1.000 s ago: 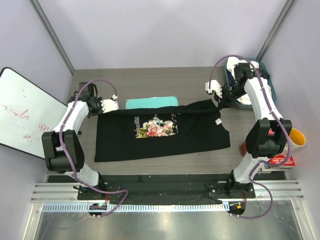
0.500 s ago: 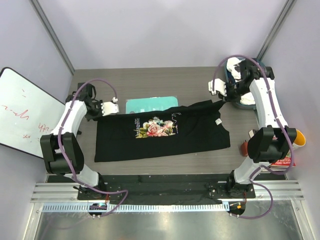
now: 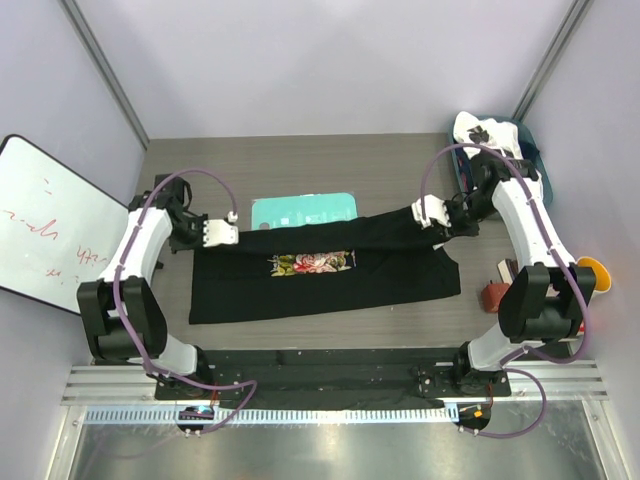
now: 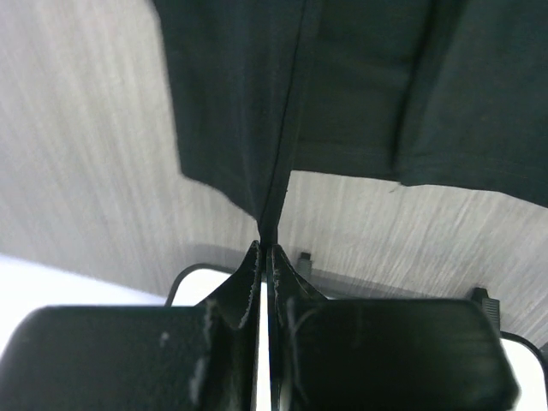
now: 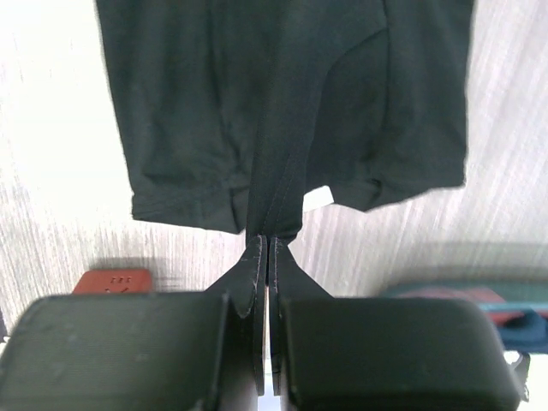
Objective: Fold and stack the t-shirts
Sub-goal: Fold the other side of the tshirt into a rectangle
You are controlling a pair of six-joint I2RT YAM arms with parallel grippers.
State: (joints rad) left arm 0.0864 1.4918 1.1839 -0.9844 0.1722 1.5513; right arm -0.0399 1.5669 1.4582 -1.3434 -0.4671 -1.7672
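Observation:
The black t-shirt with the pink-rose print lies on the table, its far edge lifted and carried toward the near side, half covering the print. My left gripper is shut on the shirt's far left edge; in the left wrist view the cloth hangs from my shut left gripper. My right gripper is shut on the far right edge; the right wrist view shows the cloth pinched in my right gripper. A white t-shirt with black patches lies in a bin at the back right.
A flat teal board lies just beyond the black shirt. A whiteboard leans at the left. A blue bin stands at the back right. A red block, an orange cup and a dark block sit at the right edge.
Both grippers have moved toward the near side, pulling the shirt's far edge over its chest. The fold now covers the upper half of the rose print and the teal board shows more fully.

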